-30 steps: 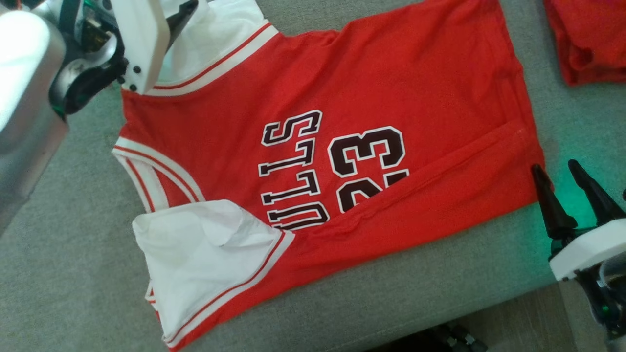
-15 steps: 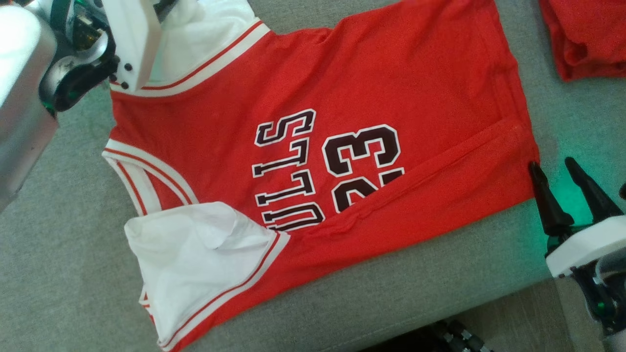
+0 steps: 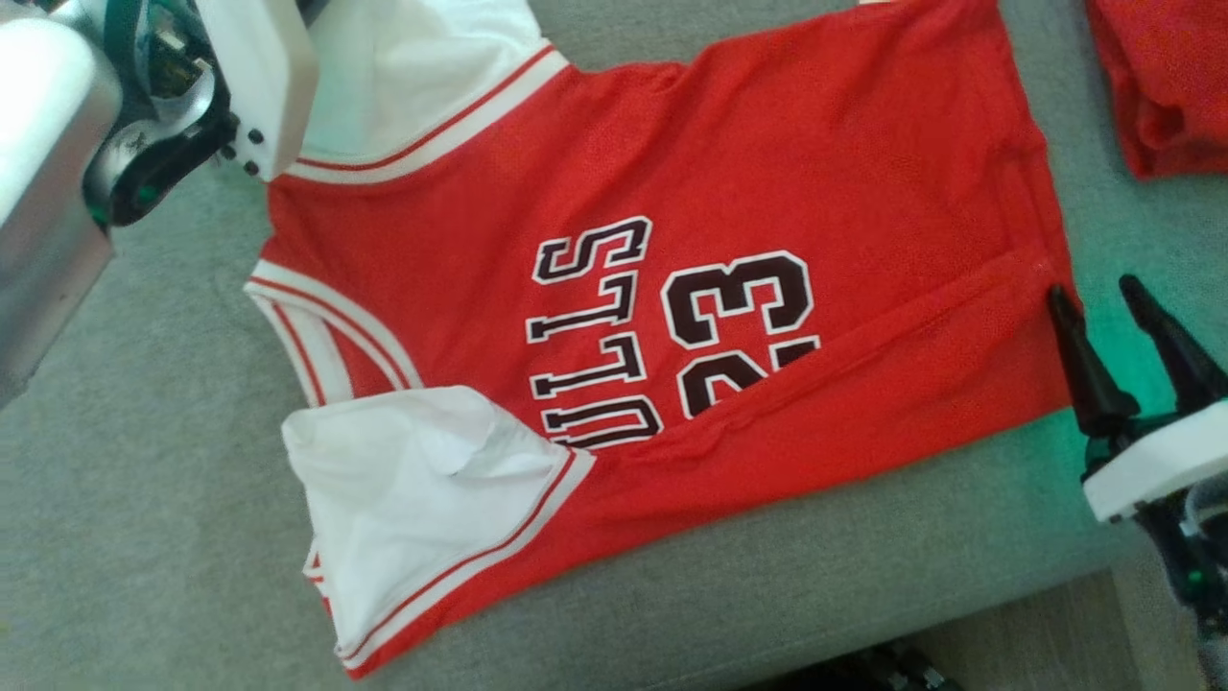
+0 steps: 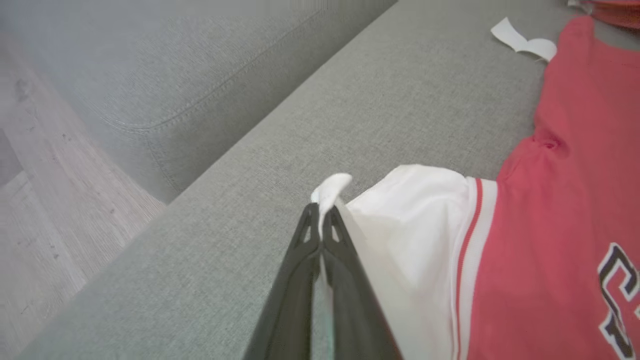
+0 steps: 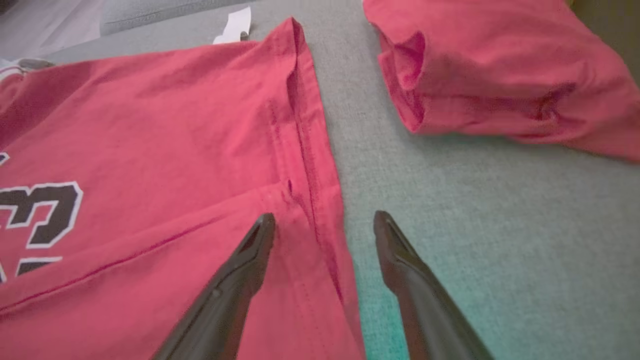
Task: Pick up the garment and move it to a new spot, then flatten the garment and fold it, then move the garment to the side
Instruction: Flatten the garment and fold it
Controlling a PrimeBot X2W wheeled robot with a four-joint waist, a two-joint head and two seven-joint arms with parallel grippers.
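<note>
A strip of pale wood floor (image 3: 1036, 624) is showing nearest the robot, below the front edge of the grey woven sofa seat (image 3: 144, 499). The seat is carrying everything and is lying flat and even. A green glow (image 5: 380, 320) is falling on the fabric at its near right.

The right gripper (image 3: 1094, 288) is hanging at that spot, fingers spread wide & gripping nothing. In the right wrist view one finger is sitting over the garment's near hem corner and the other over bare cushion, w/ the hem edge running btwn them. Whether the tips are touching cloth, can't tell.

The garment (image 3: 672, 240), a red jersey w/ white sleeves, a dark "23" & lettering, is lying spread across the middle of the seat. It is lying mostly flat, w/ its near long side folded over in a band along the front. The hem is pointing right; neck & sleeves are pointing left. The near sleeve is lying rumpled close to the seat's front edge.

Further back on the left, the left gripper (image 4: 320, 220) is pinching the far white sleeve. Its fingers are clamped tight together w/ a nub of white cloth poking out past the tips.

A small white tag (image 4: 522, 42) is lying on the cushion by the garment's far hem corner. At far right a second red cloth (image 5: 500, 75) is lying bunched, apart from the garment w/ bare cushion btwn. In the left wrist view a padded grey sofa cushion (image 4: 175, 75) w/ a stitched seam is rising beside the seat, wood planks running alongside it.
</note>
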